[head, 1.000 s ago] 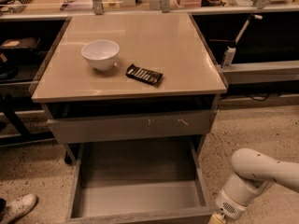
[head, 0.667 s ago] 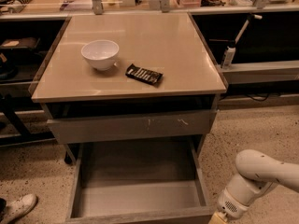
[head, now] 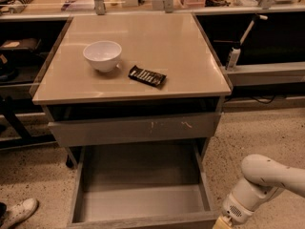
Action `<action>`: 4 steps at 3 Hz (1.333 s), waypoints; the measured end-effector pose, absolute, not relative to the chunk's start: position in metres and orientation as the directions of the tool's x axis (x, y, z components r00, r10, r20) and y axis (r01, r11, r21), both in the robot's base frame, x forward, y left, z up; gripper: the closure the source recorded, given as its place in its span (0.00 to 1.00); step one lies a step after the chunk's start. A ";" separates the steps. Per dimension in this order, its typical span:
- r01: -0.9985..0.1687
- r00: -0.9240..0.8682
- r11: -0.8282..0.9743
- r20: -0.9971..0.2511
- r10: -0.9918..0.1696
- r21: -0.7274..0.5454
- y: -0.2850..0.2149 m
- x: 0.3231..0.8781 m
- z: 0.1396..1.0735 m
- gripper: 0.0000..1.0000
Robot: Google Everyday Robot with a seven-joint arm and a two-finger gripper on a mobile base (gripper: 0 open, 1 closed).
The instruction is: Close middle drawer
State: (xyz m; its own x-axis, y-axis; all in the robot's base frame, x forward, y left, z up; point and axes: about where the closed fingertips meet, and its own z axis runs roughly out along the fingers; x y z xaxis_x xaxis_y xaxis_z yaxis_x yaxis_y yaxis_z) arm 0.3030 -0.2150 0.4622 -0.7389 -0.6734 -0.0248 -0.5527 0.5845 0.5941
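Observation:
The middle drawer (head: 143, 202) is pulled far out below the cabinet top, low in the camera view. It is a wide, shallow grey box with a smooth, bare inner floor and a plain front edge (head: 143, 221) at the bottom of the picture. Above it is the taller grey drawer front (head: 136, 128) with pale scratch marks, set nearly flush. My white arm (head: 267, 175) reaches in from the right. My gripper (head: 221, 223) is at the bottom edge, just outside the open drawer's front right corner, mostly cut off by the frame.
A white bowl (head: 102, 55) and a dark snack bar (head: 147, 76) lie on the beige cabinet top (head: 181, 46). Dark shelving stands on both sides. A white shoe (head: 16, 213) is on the speckled floor at the lower left.
My arm has shifted slightly right and down beside the drawer's front right corner. The drawer has not visibly moved.

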 end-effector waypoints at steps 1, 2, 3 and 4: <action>-0.526 -0.764 0.602 -0.023 -0.645 0.600 -0.210 0.306 0.449 1.00; -0.522 -0.780 0.624 -0.029 -0.626 0.581 -0.207 0.314 0.440 1.00; -0.516 -0.792 0.634 -0.039 -0.610 0.577 -0.207 0.319 0.434 1.00; -0.508 -0.800 0.642 -0.040 -0.598 0.574 -0.208 0.323 0.427 1.00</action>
State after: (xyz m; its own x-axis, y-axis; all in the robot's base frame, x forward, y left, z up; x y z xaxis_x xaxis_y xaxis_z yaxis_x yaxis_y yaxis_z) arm 0.3227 -0.2081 0.4272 -0.8004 -0.5982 -0.0395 -0.5081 0.6419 0.5743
